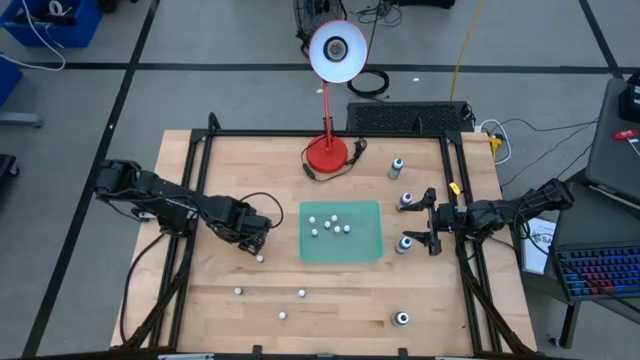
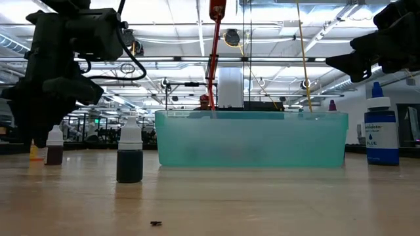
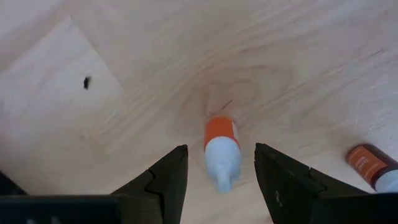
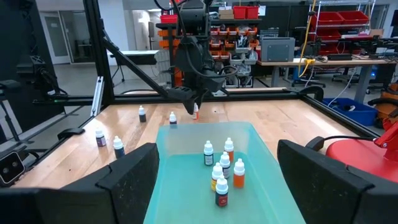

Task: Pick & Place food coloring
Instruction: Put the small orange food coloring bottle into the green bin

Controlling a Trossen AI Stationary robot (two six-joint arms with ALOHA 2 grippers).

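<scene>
Left hand: your left hand (image 1: 257, 243) hangs over the tabletop (image 1: 220, 190) to the left of the green tray, its fingers (image 3: 168, 180) parted on either side of one small bottle and not pressing it.
Bottle at left hand: an orange food coloring bottle (image 3: 221, 149) with a white cap stands on the wood between those fingers; a dark red-brown bottle (image 3: 368, 165) stands near it, apart from the hand.
Right hand: your right hand (image 1: 432, 222) waits at the right edge of the tray, jaws spread wide, holding nothing.
Tray: the pale green tray (image 1: 365, 245) sits mid-tabletop; in the right wrist view it is a shallow translucent bin.
Bottles in tray: you have a cluster of food coloring bottles (image 4: 222, 168) standing upright inside it, close together near its middle.
Bottles still on the wood: several loose bottles (image 1: 301, 293) stand scattered on the near side of the tabletop, well apart from each other; four bottles with dark caps (image 1: 406, 201) stand along the right side, two of them just beside the right hand.
Low view: a dark green bottle (image 2: 130, 157) stands upright in front of the tray; a blue one (image 2: 381, 128) stands to its right.
Lamp: the red-based lamp (image 1: 326, 152) stands beyond the tray at the far edge.
</scene>
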